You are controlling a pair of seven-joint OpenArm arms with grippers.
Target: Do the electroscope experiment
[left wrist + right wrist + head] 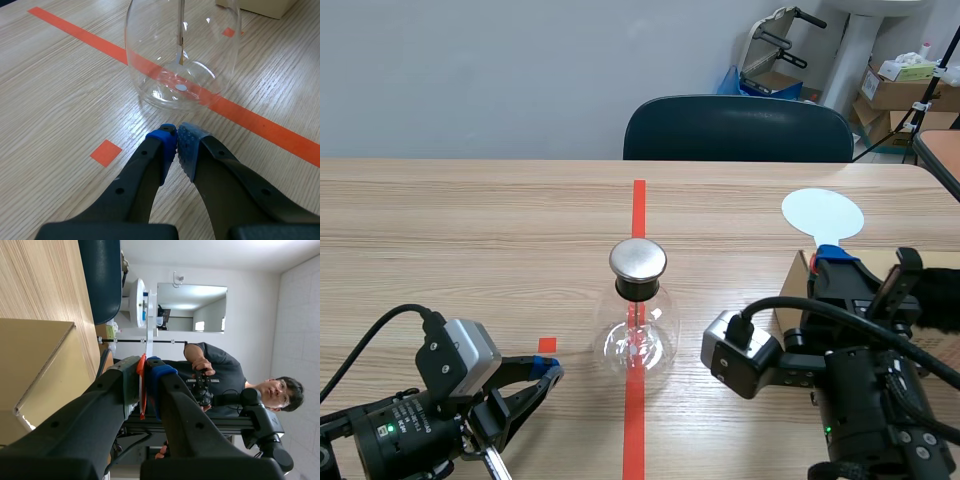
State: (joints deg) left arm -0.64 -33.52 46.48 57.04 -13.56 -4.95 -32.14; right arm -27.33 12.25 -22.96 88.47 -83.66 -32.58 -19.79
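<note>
Electroscope [639,325] standing toward table's [470,220] near edge: fragile, slippery glass, probably gripping best at neck [639,290]. Left pincer [177,145] sitting closed, empty; right pincer [145,382] clamping disc paddle [823,213].

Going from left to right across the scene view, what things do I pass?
Left end effector → glass electroscope → white paddle.
</note>
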